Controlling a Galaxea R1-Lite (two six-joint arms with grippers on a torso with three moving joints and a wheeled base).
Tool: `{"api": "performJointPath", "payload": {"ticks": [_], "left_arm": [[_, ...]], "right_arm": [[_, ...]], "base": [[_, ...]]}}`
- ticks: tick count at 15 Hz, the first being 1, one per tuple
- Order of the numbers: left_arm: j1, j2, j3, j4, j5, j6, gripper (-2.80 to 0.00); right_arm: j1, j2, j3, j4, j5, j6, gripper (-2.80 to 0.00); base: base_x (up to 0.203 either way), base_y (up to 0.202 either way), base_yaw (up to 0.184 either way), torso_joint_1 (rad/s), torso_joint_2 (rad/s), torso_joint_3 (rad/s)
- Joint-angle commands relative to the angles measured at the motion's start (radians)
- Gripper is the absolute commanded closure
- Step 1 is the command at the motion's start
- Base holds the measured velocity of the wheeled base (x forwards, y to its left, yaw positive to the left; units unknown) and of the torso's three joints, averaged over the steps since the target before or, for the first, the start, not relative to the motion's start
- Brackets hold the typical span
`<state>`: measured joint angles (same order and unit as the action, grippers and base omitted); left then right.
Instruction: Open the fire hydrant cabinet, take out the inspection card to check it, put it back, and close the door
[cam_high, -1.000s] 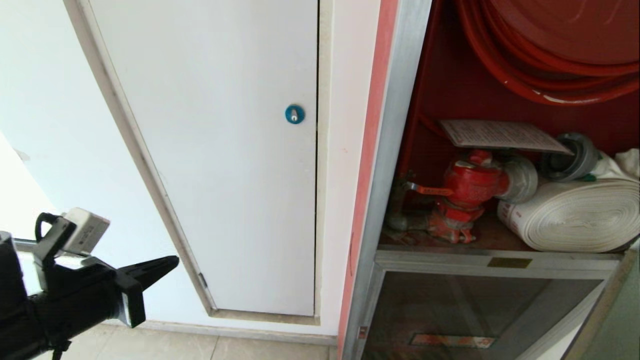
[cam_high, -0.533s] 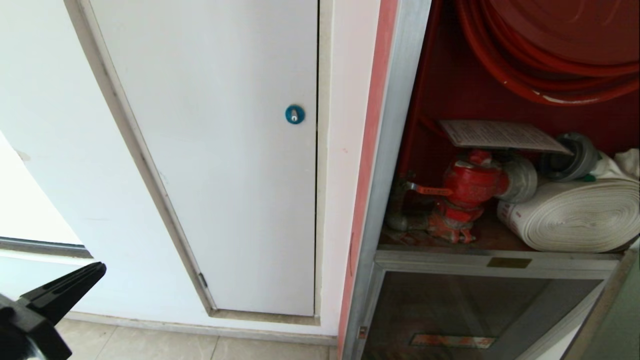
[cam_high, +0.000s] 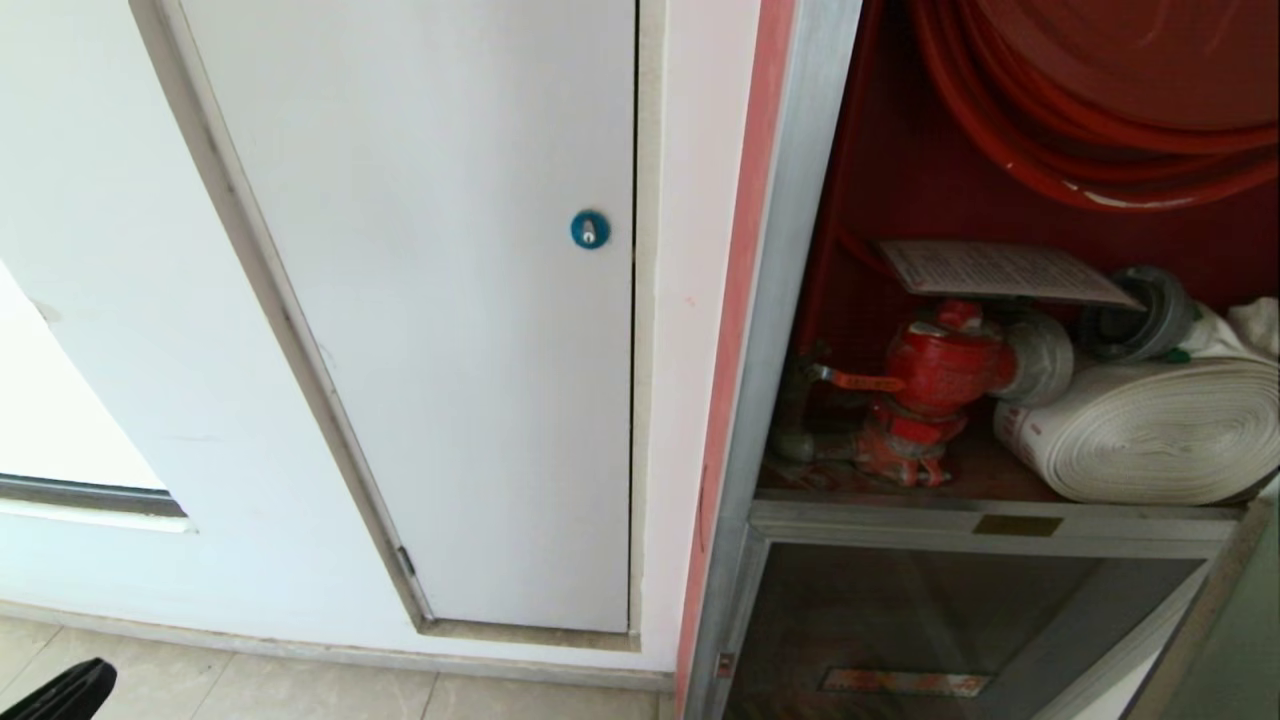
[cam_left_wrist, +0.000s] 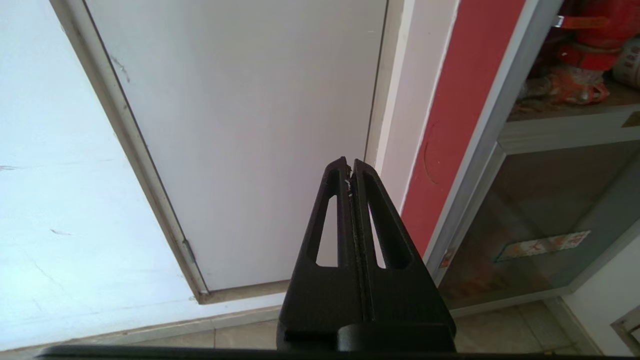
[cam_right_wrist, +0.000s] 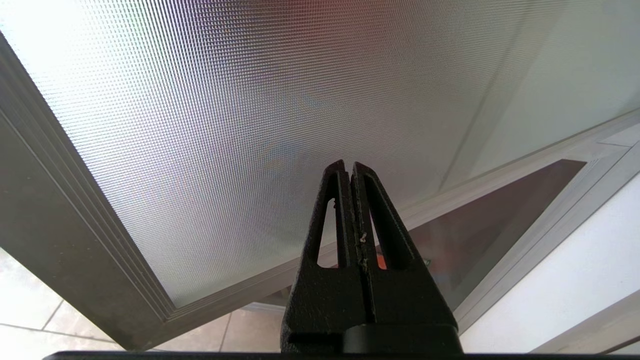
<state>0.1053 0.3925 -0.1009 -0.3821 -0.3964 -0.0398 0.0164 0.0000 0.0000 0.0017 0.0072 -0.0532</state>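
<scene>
- Fire hydrant cabinet (cam_high: 800, 300) open; inspection card (cam_high: 1005, 271) lies atop red hydrant valve (cam_high: 935, 375).
- Left gripper (cam_left_wrist: 350, 167) and right gripper (cam_right_wrist: 348, 170) both closed, empty.
- Risk: door (cam_right_wrist: 225, 125) swing could clip the card.

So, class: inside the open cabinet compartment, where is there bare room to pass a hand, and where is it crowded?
Free: the dark gap above the inspection card, under the red hose reel. Crowded: the right, where the rolled white hose and the coupling press against the valve.
</scene>
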Motion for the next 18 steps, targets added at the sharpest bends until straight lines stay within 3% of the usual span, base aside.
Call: {"api": "performJointPath", "payload": {"ticks": [1,4,7,11,12,15,18], "left_arm": [[-0.001,-0.124,0.001,0.068,0.001,-0.011,0.0],[-0.008,-0.123,0.007,0.08,0.002,-0.02,0.0],[-0.075,-0.13,0.006,0.084,0.009,-0.022,0.0],[-0.081,-0.259,0.01,0.209,0.042,-0.023,0.0],[-0.086,-0.295,0.011,0.248,0.069,-0.02,0.0],[-0.093,-0.354,0.015,0.282,0.249,0.007,0.0],[-0.093,-0.388,0.081,0.287,0.277,0.082,0.0]], "right_arm": [[0.0,0.002,0.0,0.0,0.0,0.0,0.0],[0.0,0.002,0.0,0.0,0.0,0.0,0.0],[0.0,0.002,0.0,0.0,0.0,0.0,0.0],[0.0,0.002,0.0,0.0,0.0,0.0,0.0],[0.0,0.002,0.0,0.0,0.0,0.0,0.0],[0.0,0.002,0.0,0.0,0.0,0.0,0.0],[0.0,0.002,0.0,0.0,0.0,0.0,0.0]], "base": [[0.0,0.0,0.0,0.0,0.0,0.0],[0.0,0.0,0.0,0.0,0.0,0.0],[0.0,0.0,0.0,0.0,0.0,0.0],[0.0,0.0,0.0,0.0,0.0,0.0],[0.0,0.0,0.0,0.0,0.0,0.0],[0.0,0.0,0.0,0.0,0.0,0.0],[0.0,0.0,0.0,0.0,0.0,0.0]]}}
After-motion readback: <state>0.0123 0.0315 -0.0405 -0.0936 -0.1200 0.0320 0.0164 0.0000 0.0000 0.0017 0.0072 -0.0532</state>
